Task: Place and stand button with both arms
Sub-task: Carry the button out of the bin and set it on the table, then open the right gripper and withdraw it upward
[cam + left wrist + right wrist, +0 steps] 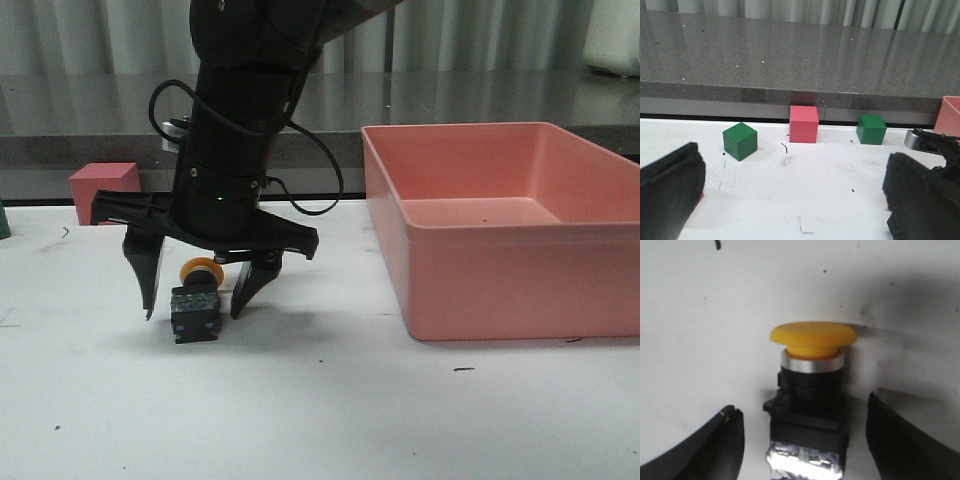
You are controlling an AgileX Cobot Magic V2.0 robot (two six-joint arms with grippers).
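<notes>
The button [195, 300] lies on its side on the white table, its yellow cap [200, 268] pointing away from me and its black-and-clear base nearer. My right gripper [193, 313] hangs over it, open, one finger on each side and neither touching. In the right wrist view the button [810, 390] sits between the fingers of that gripper [803, 405], with gaps on both sides. My left gripper [795, 160] is open and empty over bare table; it does not show in the front view.
A large pink bin [460, 130] stands right of the button; its corner shows in the left wrist view [951, 115]. A pink cube [103, 185] sits at the back left. The left wrist view shows it [804, 124] between two green cubes [740, 141] [871, 129].
</notes>
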